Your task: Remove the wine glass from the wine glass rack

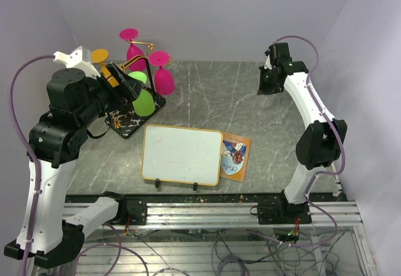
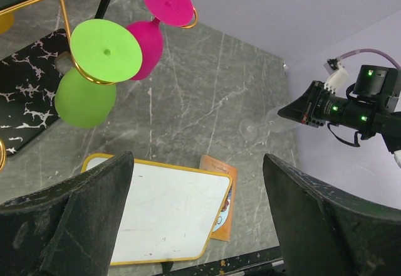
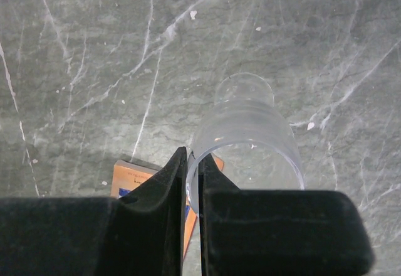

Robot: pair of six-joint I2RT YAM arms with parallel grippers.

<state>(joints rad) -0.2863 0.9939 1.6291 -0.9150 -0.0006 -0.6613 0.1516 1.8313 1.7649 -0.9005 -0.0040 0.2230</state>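
Table (image 1: 263, 125), grey and veined, carries everything you see. On it, the biggest thing is a yellow-framed whiteboard (image 1: 182, 153) lying flat near the front edge, between the two arm bases. Just beside its right edge lies an orange card (image 1: 237, 157).

At the far left stands the wine glass rack (image 1: 133, 120), with its black veined base on the table. A green glass (image 2: 84, 100) and two pink glasses (image 1: 164, 78) hang from its gold arms, foot up and bowl down. Your left end effector (image 2: 197, 169) sits close by the rack. Its fingers are spread wide and nothing is between them.

The clear wine glass (image 3: 247, 138) is off the rack, well apart from it at the far right of the table, in your right end effector (image 3: 193, 160). Those fingers are almost together, and the bowl's wall at the rim is pinched in the thin slit between them. The long axis runs straight out from the fingers, with the rim at the grip and the foot farthest away. The glass is closer to upright than level, its foot pointing down toward the table. You cannot tell whether the foot touches the table. The whiteboard and card lie nearer the front than the glass.
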